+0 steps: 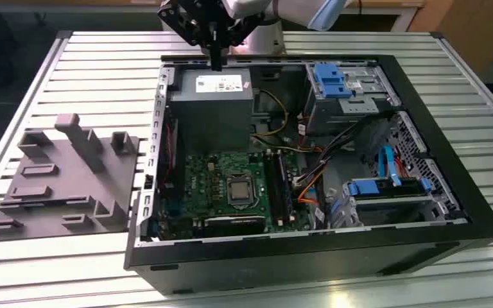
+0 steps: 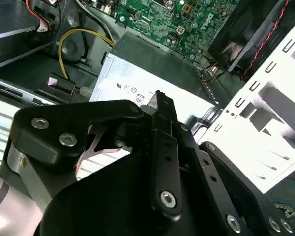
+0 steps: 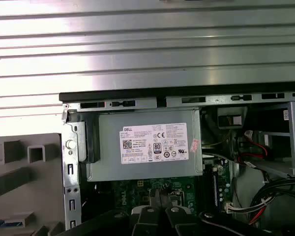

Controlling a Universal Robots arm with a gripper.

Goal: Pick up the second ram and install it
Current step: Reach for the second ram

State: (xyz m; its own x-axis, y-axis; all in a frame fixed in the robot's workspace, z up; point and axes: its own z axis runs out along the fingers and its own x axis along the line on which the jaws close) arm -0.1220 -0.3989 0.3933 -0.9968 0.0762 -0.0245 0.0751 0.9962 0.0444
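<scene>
My gripper (image 1: 217, 64) hangs over the back edge of the open computer case (image 1: 315, 253), just above the grey power supply (image 1: 210, 96). Its two black fingers (image 3: 155, 209) are pressed together, shut, with nothing visible between them. In the second wrist view the fingertips (image 2: 160, 98) point at the power supply's label. A long dark strip (image 1: 279, 186) stands in the memory slots on the green motherboard (image 1: 216, 186), beside the processor socket. I cannot tell whether that strip is the second ram. On the grey holder tray (image 1: 58, 186) I see a thin memory stick standing in one of its slotted blocks.
The case lies on a ribbed metal table (image 1: 101, 70). Inside it are drive cages with blue clips (image 1: 330, 80), loose cables (image 1: 315, 160) and a fan (image 2: 246, 34). The holder tray sits at the exterior view's left, outside the case wall.
</scene>
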